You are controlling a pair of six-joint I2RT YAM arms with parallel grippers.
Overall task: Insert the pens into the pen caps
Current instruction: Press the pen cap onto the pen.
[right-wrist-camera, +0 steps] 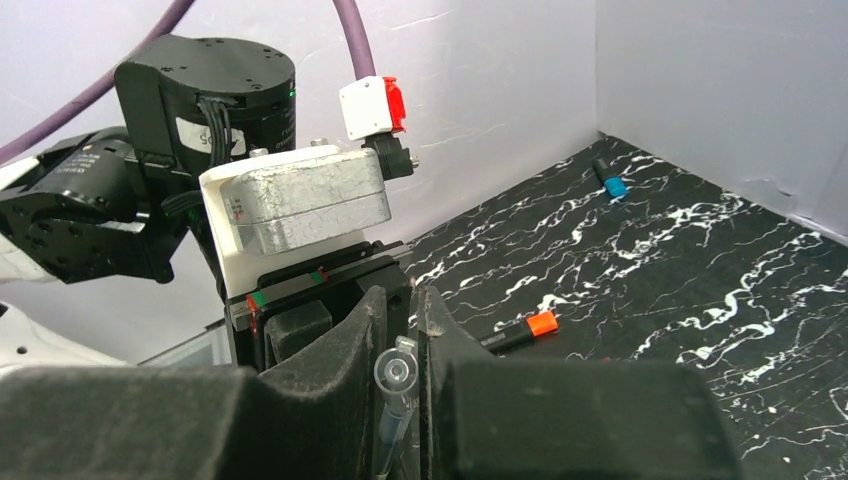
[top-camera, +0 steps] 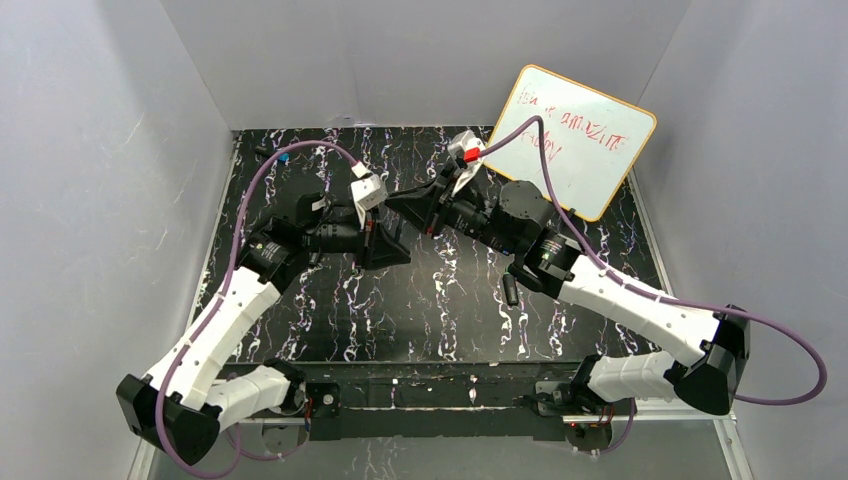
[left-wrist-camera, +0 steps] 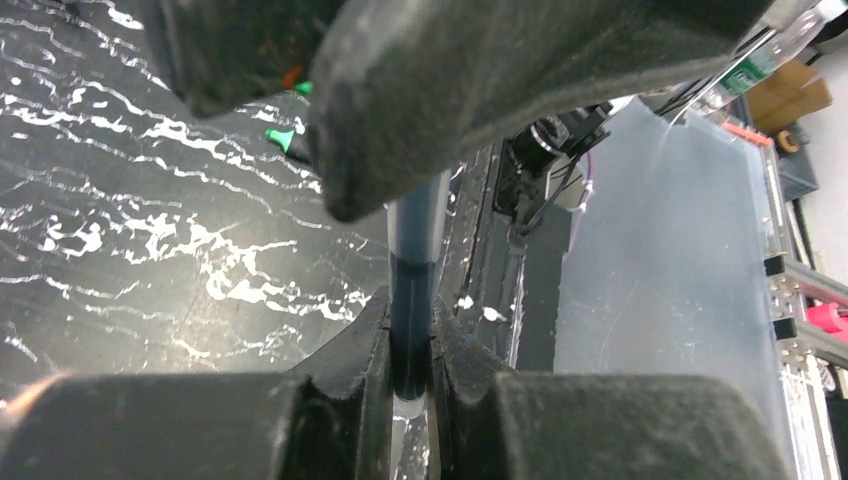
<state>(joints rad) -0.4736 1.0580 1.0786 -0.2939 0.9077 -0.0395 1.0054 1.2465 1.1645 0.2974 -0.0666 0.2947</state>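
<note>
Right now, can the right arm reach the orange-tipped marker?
Probably not yet: the right gripper is shut on a clear tube, so its jaws are taken. The orange-tipped marker lies in the open just beyond.

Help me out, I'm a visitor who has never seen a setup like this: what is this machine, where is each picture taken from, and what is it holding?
These are two robot arms bolted to the edge of a black marbled table. One picture looks down from above; the other two come from cameras on each wrist, looking past its own fingers. The left gripper is shut on a slim dark pen. The right gripper pinches a clear plastic tube-like piece, perhaps a pen's cap or barrel. On the table lie a black marker with an orange end, a dark marker with a blue end and small green-tipped pieces. A white whiteboard with red writing leans at the back.
</note>
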